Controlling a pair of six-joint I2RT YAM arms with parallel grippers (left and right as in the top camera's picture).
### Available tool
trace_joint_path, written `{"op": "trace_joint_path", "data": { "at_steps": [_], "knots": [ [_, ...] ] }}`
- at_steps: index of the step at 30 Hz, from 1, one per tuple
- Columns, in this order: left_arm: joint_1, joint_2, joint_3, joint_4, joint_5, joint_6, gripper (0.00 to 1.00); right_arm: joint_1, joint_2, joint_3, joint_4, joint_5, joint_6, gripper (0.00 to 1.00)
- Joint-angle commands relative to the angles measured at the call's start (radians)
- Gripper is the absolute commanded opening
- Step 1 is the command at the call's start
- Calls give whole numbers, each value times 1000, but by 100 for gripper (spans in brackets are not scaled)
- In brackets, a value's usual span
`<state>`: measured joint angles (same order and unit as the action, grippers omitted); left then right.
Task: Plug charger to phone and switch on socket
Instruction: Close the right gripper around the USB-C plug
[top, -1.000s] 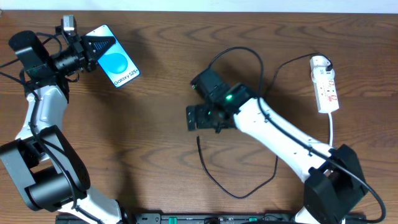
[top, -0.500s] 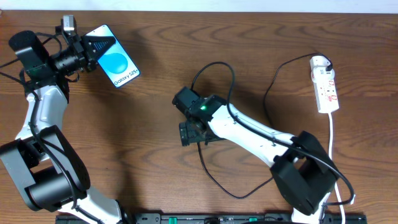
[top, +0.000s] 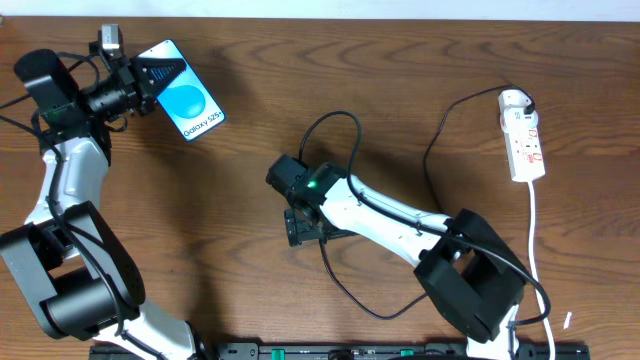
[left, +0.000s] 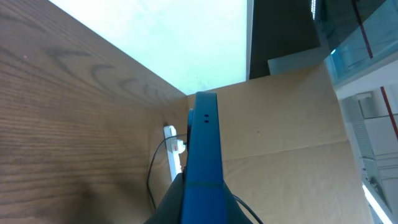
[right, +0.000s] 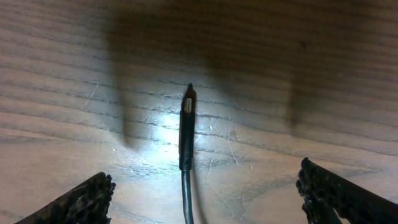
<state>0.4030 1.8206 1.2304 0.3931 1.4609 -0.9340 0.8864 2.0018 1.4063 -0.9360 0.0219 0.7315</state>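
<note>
The phone (top: 190, 103), light-blue screen facing up with "Galaxy S25" text, is at the far left, and my left gripper (top: 150, 72) is shut on its end. The left wrist view shows the phone (left: 204, 149) edge-on between the fingers (left: 202, 214). The charger is a thin black cable (top: 345, 292) looping across the middle of the table. Its small plug tip (right: 186, 124) lies on the wood. My right gripper (top: 304, 227) is open above that tip, fingers wide on either side (right: 208, 196). The socket (top: 526, 140) lies at the far right with the black plug (top: 527, 100) in its far end.
The socket's white cord (top: 537, 225) runs toward the front along the right edge. The cable loops up behind my right arm (top: 335, 118). Past the table's far edge stand a cardboard panel (left: 280, 130) and a pale wall. The socket also shows small in the left wrist view (left: 171, 149).
My right arm has swung left and toward the front, bringing its open gripper over the cable's plug tip. The cable loop stayed where it was. The left gripper and phone have not moved.
</note>
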Motion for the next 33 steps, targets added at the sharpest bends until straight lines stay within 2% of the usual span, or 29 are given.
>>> {"op": "trace_joint_path", "data": {
  "at_steps": [1,12,18,22,33],
  "knots": [
    [0,-29,4,5,17,17,8,5,43,4,-3,32,24,90],
    [0,-29,4,5,16,17,7,5,60,4,3,75,61,91],
    [0,-29,4,5,16,17,7,4,60,4,4,87,76,89],
    [0,-29,4,5,16,17,8,4,60,4,3,98,82,84],
    [0,-29,4,5,16,17,7,4,60,4,1,100,84,39]
  ]
}}
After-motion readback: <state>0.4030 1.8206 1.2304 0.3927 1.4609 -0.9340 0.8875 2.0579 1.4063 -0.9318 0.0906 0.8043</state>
